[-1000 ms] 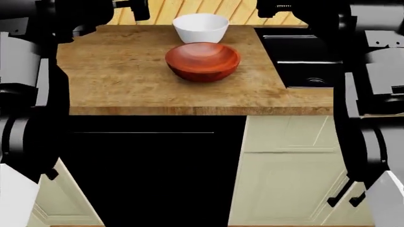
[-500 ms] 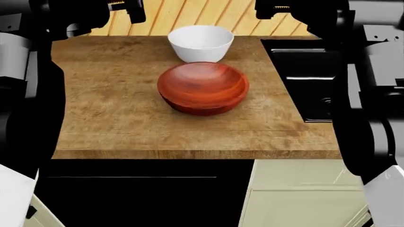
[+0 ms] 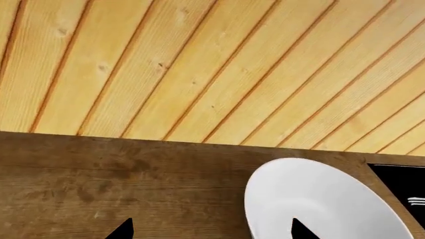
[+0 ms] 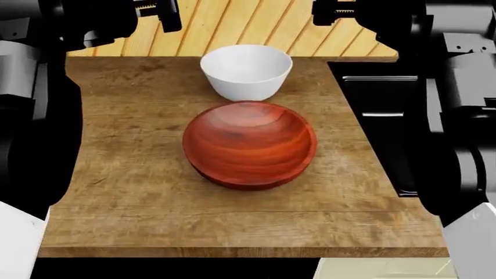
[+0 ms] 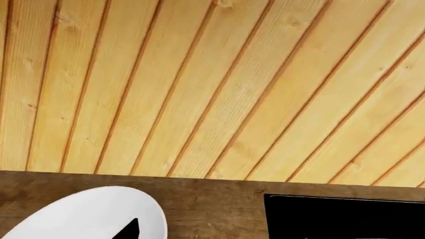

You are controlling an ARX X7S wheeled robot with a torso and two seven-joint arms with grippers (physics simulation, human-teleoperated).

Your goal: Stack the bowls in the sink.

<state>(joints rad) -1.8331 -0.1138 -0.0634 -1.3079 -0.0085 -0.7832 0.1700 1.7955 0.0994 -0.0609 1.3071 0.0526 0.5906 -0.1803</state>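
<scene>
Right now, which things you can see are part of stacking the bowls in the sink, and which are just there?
Part of the job:
- white bowl, on the counter
- reddish-brown wooden bowl, in front of it, also on the counter
- black sink, at the right

Just there:
- wooden countertop
- plank wall behind it

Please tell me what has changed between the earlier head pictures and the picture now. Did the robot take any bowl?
Only the view changed: the head camera came closer and tilted down, so the counter fills the picture and the cabinets below nearly vanish. No bowl was taken. The wooden bowl and the white bowl keep their places on the counter, and the sink stays at the right.
</scene>
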